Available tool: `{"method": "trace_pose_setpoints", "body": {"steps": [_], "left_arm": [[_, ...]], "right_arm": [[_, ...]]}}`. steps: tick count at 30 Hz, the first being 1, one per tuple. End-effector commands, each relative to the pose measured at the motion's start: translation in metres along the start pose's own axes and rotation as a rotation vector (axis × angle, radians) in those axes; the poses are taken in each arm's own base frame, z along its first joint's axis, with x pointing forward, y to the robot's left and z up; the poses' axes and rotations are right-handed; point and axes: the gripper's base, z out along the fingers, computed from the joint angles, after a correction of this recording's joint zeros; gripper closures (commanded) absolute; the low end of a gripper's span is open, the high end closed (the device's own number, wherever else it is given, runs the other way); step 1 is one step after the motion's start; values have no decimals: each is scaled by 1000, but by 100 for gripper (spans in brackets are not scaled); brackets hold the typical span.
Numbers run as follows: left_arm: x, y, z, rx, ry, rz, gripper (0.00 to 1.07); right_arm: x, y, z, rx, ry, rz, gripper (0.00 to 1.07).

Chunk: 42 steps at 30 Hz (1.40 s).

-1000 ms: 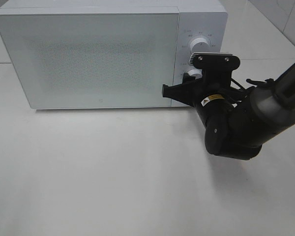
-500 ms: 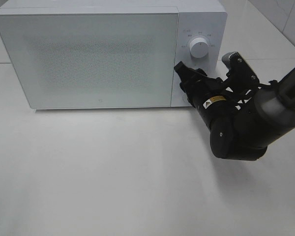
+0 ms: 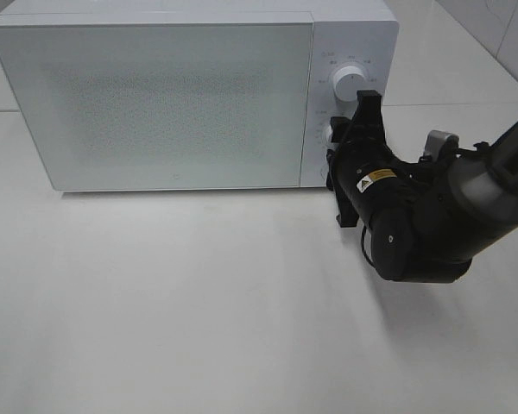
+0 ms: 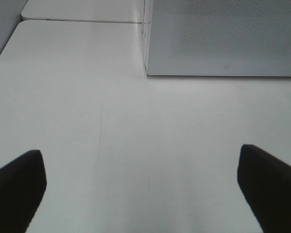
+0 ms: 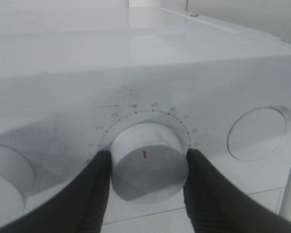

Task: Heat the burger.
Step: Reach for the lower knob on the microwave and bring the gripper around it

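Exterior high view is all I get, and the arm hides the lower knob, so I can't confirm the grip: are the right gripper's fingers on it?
Observer: Yes, the right gripper has one finger against each side of the lower knob.
Operator: Where does its mark point?
Observer: The red mark points toward the middle of the scale arc; numerals are blurred.
Operator: And the left gripper?
Observer: The left gripper is open over bare table, near the microwave.
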Motion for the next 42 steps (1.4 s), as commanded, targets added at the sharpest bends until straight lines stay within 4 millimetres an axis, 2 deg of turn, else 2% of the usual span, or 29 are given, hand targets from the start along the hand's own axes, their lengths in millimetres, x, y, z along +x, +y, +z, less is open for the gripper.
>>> {"method": "trace_pose_setpoints", "body": {"steps": [1,9,29,32,34,40,42], "left_arm": [[2,0,-3,-4,-24,2,6],[2,0,-3,-4,-24,2,6],[2,0,-3,-4,-24,2,6],[2,0,-3,-4,-24,2,6],[2,0,-3,-4,-24,2,6],[2,0,-3,-4,-24,2,6],[2,0,-3,-4,-24,2,6]], "right_arm": [[24,16,5,-86,186,160,107],[24,20,4,-120,201,277,107],[21,20,5,-129,167,187,101],[20,20,5,-133,150,174,97],[15,20,6,-136,97,180,87],[11,21,6,-152,45,155,81],[7,21,6,-152,4,131,71]]}}
